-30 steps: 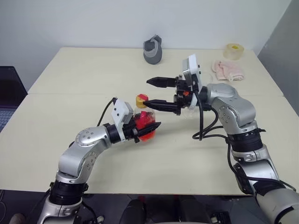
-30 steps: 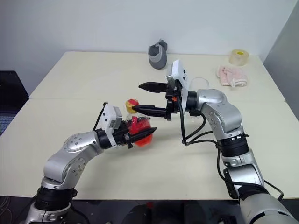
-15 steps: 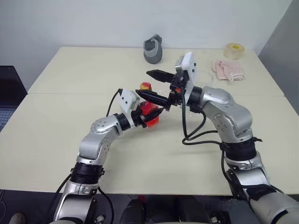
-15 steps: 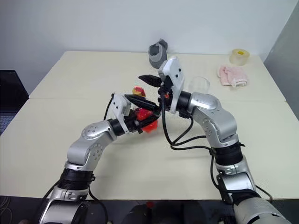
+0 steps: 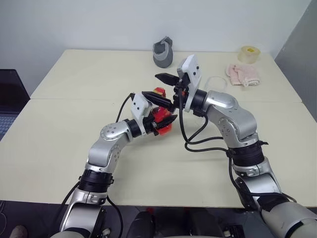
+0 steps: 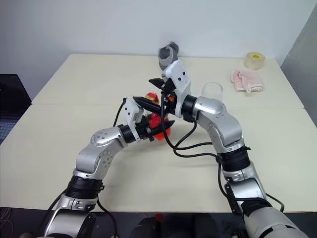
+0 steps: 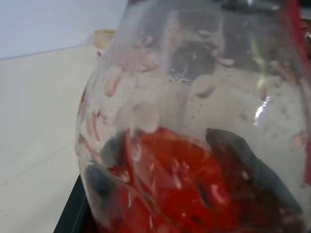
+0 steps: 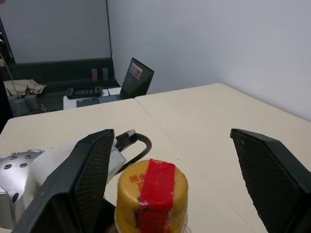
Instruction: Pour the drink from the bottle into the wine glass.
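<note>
Clearly the bottle [image 5: 159,118] was the thing to judge: small, clear, round-bodied plastic, held off the table [image 5: 74,79] near its middle, with the drink [image 7: 184,194] pooled red in its lower part and droplets clinging to the wall above. It looked light and probably a little yielding under pressure, and a wet, smooth wall of that kind could slip or turn in a grip. The left gripper [image 5: 166,119] was closed round the body, one black finger showing through the plastic in the left wrist view, which seemed the sound place to hold it. On the neck sat a yellow cap [image 8: 151,189] crossed by a strip of red tape, so the mouth appeared still closed. The cap was the part to take next, probably stiff and small enough to pinch across its sides. The right gripper [image 8: 172,179] stood with its fingers [image 8: 90,174] spread wide on either side of the cap, apart from it, holding nothing. The wine glass [image 6: 212,90] stood well behind the right arm. Being thin-stemmed, it would likely tip easily. A grey cup-shaped object [image 5: 162,51], a pink cloth [image 5: 241,73] and a tape roll [image 5: 248,53] lay at the far edge.
</note>
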You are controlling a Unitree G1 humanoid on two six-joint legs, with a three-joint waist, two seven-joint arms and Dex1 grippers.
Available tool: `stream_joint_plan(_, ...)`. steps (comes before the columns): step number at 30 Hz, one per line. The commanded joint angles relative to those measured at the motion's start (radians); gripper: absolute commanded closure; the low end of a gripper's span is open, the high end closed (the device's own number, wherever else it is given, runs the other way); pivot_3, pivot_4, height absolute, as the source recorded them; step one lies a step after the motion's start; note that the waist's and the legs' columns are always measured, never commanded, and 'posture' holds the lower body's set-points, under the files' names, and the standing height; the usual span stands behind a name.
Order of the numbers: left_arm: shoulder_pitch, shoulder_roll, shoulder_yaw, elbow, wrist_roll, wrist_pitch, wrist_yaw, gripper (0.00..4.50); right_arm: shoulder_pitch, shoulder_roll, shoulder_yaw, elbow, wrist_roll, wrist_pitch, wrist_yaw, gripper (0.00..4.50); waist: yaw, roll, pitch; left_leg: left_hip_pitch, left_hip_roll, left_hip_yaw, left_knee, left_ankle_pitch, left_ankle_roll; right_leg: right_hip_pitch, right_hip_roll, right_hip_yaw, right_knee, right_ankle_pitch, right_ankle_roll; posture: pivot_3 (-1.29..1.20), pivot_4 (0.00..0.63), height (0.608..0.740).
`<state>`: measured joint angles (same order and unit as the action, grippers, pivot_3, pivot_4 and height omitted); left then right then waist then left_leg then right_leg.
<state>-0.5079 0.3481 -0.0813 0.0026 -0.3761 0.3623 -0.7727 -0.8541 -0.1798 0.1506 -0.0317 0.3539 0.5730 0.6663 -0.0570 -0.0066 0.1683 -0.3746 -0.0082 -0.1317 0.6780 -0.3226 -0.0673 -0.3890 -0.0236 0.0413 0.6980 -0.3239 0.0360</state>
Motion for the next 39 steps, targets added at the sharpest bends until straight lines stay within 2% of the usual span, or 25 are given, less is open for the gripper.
stream_joint_plan(1, -0.009, 0.002, 0.023, -0.052, -0.007, -0.02, 0.004, 2.21, -0.022, -0.01, -0.011, 0.002, -0.013, -0.04, 0.002, 0.41, 0.0, 0.0, 0.0, 0.0, 0.0, 0.0, 0.0, 0.0, 0.0, 0.0, 0.0, 0.0, 0.0, 0.0, 0.0, 0.0, 0.15, 0.74)
stream_joint_plan(8, 0.023, 0.019, 0.03, -0.102, -0.02, -0.001, -0.002, 2.21, -0.018, -0.048, -0.045, -0.006, 0.017, -0.018, 0.046, 0.41, 0.0, 0.0, 0.0, 0.0, 0.0, 0.0, 0.0, 0.0, 0.0, 0.0, 0.0, 0.0, 0.0, 0.0, 0.0, 0.0, 0.15, 0.74)
stream_joint_plan(11, 0.051, 0.043, 0.03, -0.155, -0.038, 0.011, -0.032, 2.21, 0.003, -0.095, -0.045, -0.03, 0.066, -0.012, 0.136, 0.41, 0.0, 0.0, 0.0, 0.0, 0.0, 0.0, 0.0, 0.0, 0.0, 0.0, 0.0, 0.0, 0.0, 0.0, 0.0, 0.0, 0.15, 0.74)
stream_joint_plan(20, 0.123, 0.108, 0.053, -0.304, -0.117, 0.09, -0.049, 2.21, 0.011, -0.192, -0.068, 0.024, 0.09, -0.037, 0.214, 0.41, 0.0, 0.0, 0.0, 0.0, 0.0, 0.0, 0.0, 0.0, 0.0, 0.0, 0.0, 0.0, 0.0, 0.0, 0.0, 0.0, 0.15, 0.74)
stream_joint_plan(28, 0.151, 0.15, 0.08, -0.349, -0.146, 0.121, -0.046, 2.21, 0.038, -0.278, -0.08, -0.003, 0.161, -0.022, 0.324, 0.41, 0.006, 0.0, 0.0, -0.001, 0.0, 0.0, 0.0, 0.0, 0.001, 0.001, 0.0, 0.0, -0.001, 0.0, 0.0, 0.0, 0.15, 0.74)
stream_joint_plan(33, 0.146, 0.145, 0.074, -0.333, -0.138, 0.11, -0.046, 2.21, 0.053, -0.271, -0.088, -0.074, 0.233, 0.031, 0.358, 0.41, 0.002, 0.0, 0.0, -0.001, 0.001, 0.0, 0.0, 0.0, 0.001, 0.001, 0.0, 0.0, 0.0, 0.0, 0.0, 0.0, 0.15, 0.74)
stream_joint_plan(39, 0.12, 0.134, 0.06, -0.29, -0.121, 0.087, -0.062, 2.21, 0.038, -0.226, -0.084, -0.13, 0.296, 0.094, 0.326, 0.41, 0.004, 0.0, 0.0, 0.0, 0.0, -0.001, 0.0, 0.0, 0.001, 0.001, 0.0, 0.0, 0.0, 0.0, 0.0, 0.0, 0.15, 0.74)
